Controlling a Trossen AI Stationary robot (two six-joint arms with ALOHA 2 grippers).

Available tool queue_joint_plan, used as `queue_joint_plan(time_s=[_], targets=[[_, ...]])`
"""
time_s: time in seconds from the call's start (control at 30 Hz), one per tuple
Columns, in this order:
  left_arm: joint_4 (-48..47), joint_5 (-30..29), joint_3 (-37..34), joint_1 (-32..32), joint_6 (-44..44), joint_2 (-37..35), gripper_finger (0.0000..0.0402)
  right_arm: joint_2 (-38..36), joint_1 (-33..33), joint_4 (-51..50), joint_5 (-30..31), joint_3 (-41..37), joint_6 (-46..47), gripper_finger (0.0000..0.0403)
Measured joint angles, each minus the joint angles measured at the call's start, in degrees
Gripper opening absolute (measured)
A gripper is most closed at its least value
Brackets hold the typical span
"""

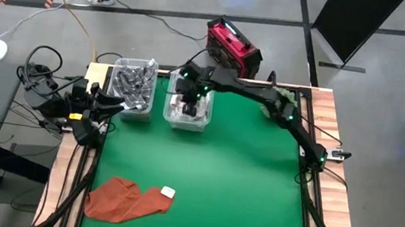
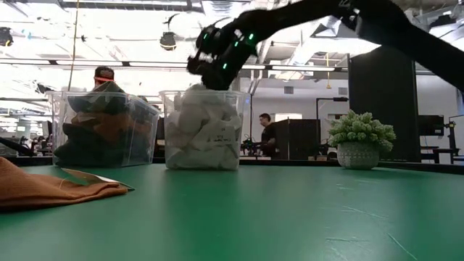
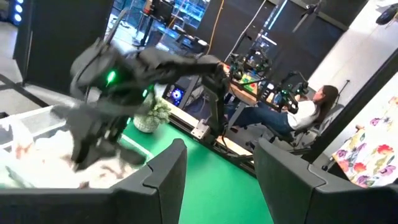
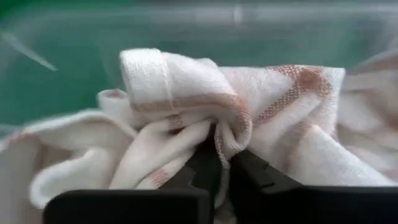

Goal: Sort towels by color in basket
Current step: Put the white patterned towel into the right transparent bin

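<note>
Orange towel [image 1: 128,199] on bench [image 1: 211,175] near edge. My right pincer [image 4: 222,163] clenched on white towel [image 4: 186,118] over right bin [image 1: 187,110]. Left pincer [image 1: 108,105] parked, released.

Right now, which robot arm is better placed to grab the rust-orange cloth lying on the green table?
Probably the left gripper: it is open, idle at the table's left edge, same side as the rust-orange cloth. The right gripper is busy pinching a white towel.

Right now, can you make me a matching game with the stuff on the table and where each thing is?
Things:
1. rust-orange towel
2. white towels
3. right claw
4. left claw

Places:
A. over the right-hand bin, pinching a white towel
B. lying flat on the green mat
C. piled in the right-hand clear bin
D. waiting at the table's left edge

Pairs: 1-B, 2-C, 3-A, 4-D
</note>
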Motion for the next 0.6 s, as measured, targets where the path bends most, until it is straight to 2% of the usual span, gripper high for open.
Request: queue_joint_plan(time_s=[0.1,0.2,0.4,0.5,0.6], targets=[[0.00,0.23,0.00,0.01,0.05,-0.02,0.0176,-3.42,-0.13,-3.14,0.13,0.04,0.03,0.0090],[-0.06,1.47,0.00,0.01,0.24,-0.01,0.0176,-5.94,-0.09,-6.62,0.84,0.04,0.93,0.0143],[-0.30,1.69,0.00,0.01,0.29,0.00,0.0176,-10.47,0.14,-4.27,5.39,0.04,1.09,0.0251],[-0.30,1.70,0.00,0.01,0.27,0.00,0.0176,-10.67,0.07,2.27,6.43,0.15,0.37,0.0273],[-0.32,1.72,0.00,-0.01,-0.07,0.00,0.0176,-8.53,0.02,7.22,6.40,0.15,-1.00,0.0274]])
